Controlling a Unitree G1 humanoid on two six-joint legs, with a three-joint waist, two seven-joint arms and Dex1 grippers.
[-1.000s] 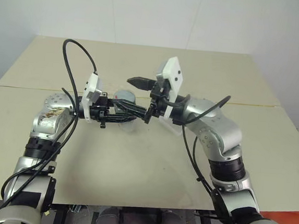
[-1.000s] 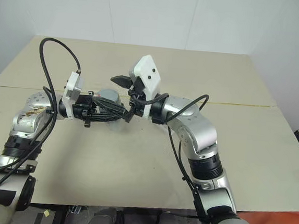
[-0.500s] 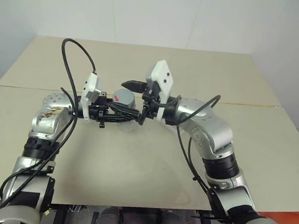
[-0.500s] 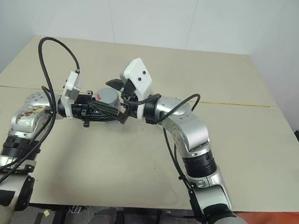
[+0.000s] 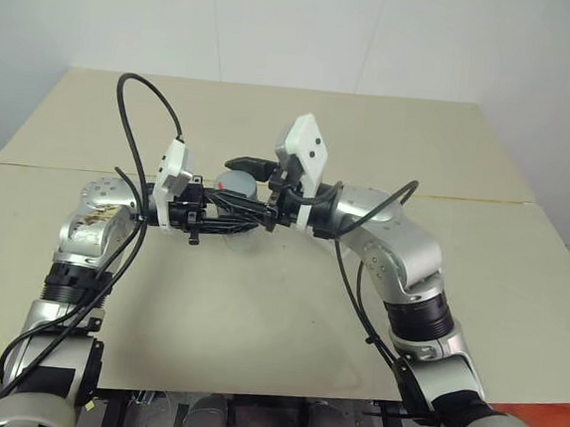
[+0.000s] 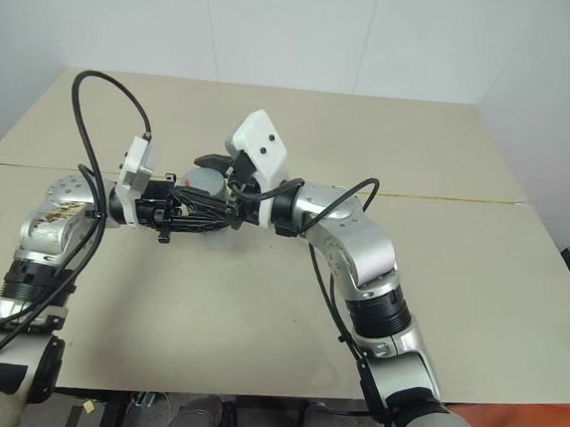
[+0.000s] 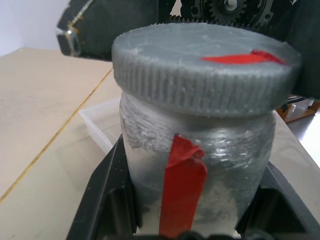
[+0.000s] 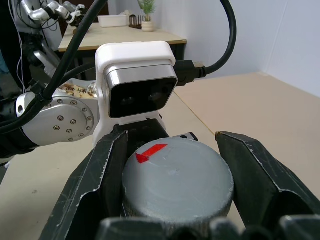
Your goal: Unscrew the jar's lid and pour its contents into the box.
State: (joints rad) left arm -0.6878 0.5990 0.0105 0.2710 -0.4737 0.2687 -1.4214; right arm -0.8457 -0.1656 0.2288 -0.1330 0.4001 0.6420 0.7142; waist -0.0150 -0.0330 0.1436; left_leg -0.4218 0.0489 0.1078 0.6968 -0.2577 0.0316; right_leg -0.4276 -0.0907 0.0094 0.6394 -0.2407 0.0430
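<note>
- Right now we hold the jar (image 7: 200, 150), a silver-grey cylinder with a vertical red stripe on its side, upright above the bench (image 5: 257, 301) in our left gripper (image 5: 236, 221).
- Our left fingers (image 7: 107, 200) are clamped on the jar's body, one on either side, low on its wall.
- On top, the lid (image 8: 177, 182) is seated on the jar; it is a ribbed grey cap with a red mark on its upper face.
- Our right gripper (image 5: 257, 193) reaches in from the opposite side, and its fingers (image 8: 107, 170) are pressed against the lid's rim on both sides, grasping it.
- Both grippers meet over the middle of the bench, pointing at each other, with the jar between them.
- Below and just behind the jar, the box (image 7: 102, 122), a shallow clear plastic tray, lies on the bench; one corner of it shows past the jar in the left wrist view.
- We cannot see the contents, since the lid covers the jar's mouth.
- A seam line runs across the bench (image 5: 486, 200) behind the arms.
</note>
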